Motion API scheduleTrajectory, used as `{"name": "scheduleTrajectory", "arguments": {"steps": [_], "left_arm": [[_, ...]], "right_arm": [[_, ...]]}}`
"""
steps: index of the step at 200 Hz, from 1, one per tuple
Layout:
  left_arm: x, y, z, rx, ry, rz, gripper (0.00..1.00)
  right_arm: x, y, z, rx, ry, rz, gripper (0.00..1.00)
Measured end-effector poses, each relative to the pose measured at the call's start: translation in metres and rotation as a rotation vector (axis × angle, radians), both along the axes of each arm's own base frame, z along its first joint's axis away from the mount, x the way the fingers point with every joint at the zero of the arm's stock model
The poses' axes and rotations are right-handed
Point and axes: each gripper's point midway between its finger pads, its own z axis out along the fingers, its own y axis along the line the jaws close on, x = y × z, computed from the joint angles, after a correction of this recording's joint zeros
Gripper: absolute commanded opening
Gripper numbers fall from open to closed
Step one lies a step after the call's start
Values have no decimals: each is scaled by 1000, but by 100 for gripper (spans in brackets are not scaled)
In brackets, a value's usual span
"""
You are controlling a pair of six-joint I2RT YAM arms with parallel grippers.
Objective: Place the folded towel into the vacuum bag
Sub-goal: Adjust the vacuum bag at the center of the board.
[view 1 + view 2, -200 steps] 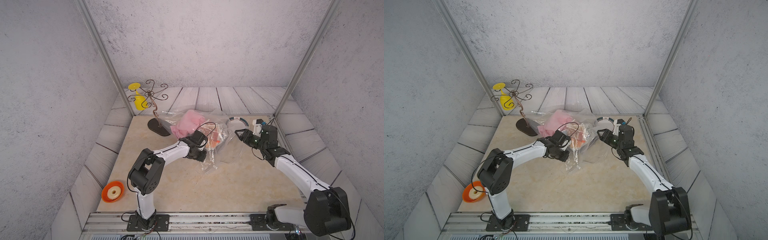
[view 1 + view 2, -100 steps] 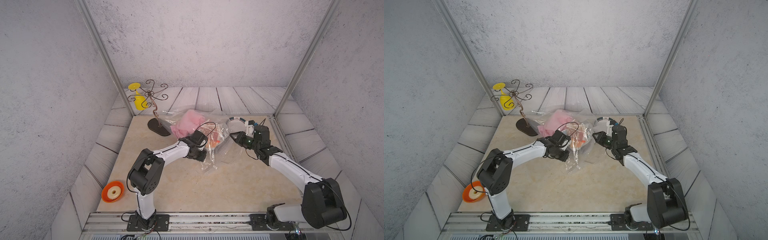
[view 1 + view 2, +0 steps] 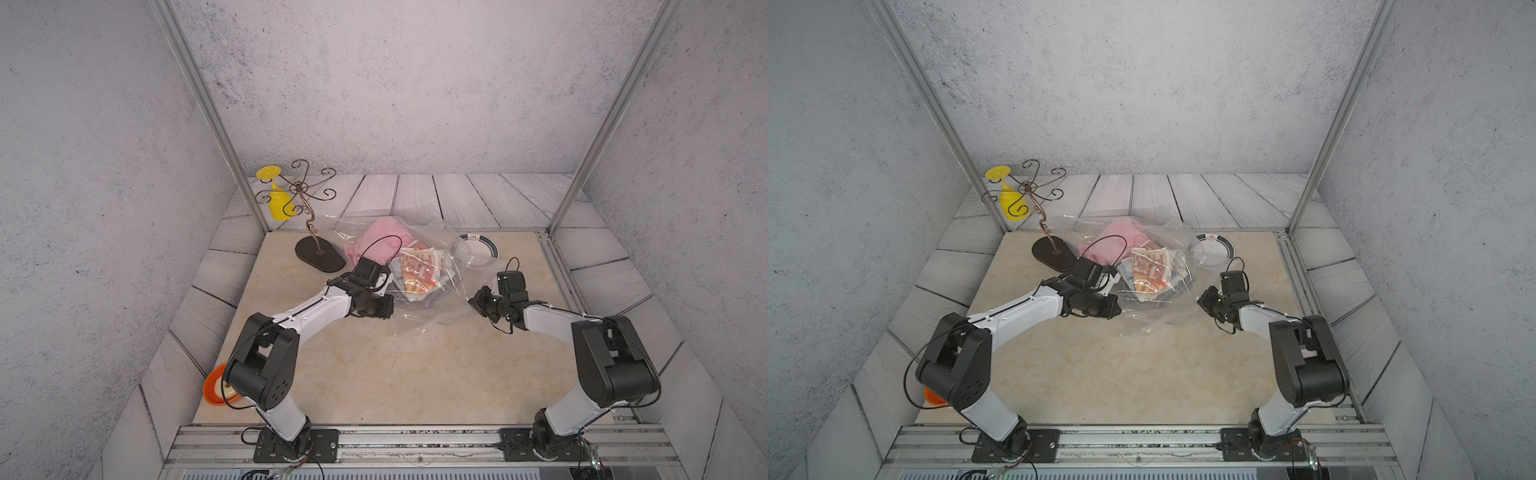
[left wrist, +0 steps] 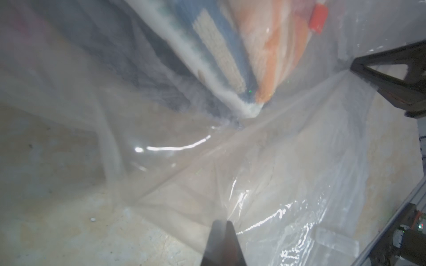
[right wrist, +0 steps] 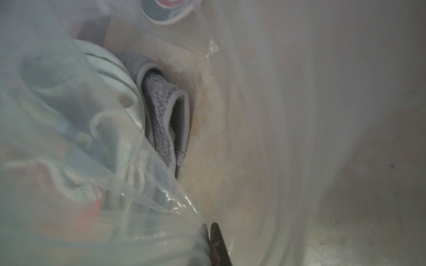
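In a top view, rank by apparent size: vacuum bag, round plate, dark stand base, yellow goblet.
Largest: vacuum bag
Next: dark stand base and round plate, alike, unranked
Smallest: yellow goblet, though farthest from camera

Grey speckled walls (image 3: 395, 83), beige marbled tabletop (image 3: 395, 374)

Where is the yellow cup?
In both top views the yellow cup hangs upside down on the curly metal stand at the far back, on the robot's left side, beside the frame post.
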Motion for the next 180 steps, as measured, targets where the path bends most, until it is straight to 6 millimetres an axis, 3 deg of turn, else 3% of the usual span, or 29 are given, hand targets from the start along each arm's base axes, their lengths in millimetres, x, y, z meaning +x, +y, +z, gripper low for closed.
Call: {"name": "scheduleTrajectory", "arguments": {"steps": [17,23,46,92,126,157,170,180], "left_arm": [[-9,-2,-6,-13,31,-26,5],[-11,-2,-7,-15,39,-36,21],[-23,-2,-9,-18,82,-84,47],[-58,-11,-21,-34,199,-212,67],[-79,-31,-26,-49,258,-324,70],[-79,-44,-28,-66,272,-370,70],[-75,-50,-29,-72,276,-376,64],[-71,-54,-30,-75,276,-381,53]], "right_arm": [[5,3,-7,35,1,-1,8],[6,4,-8,45,0,-1,9],[12,1,-6,62,-23,-15,9],[19,1,1,80,-57,-15,9],[20,3,4,91,-70,-6,9],[22,5,7,101,-82,2,10],[22,5,8,102,-84,3,10],[22,5,9,105,-88,4,10]]}}
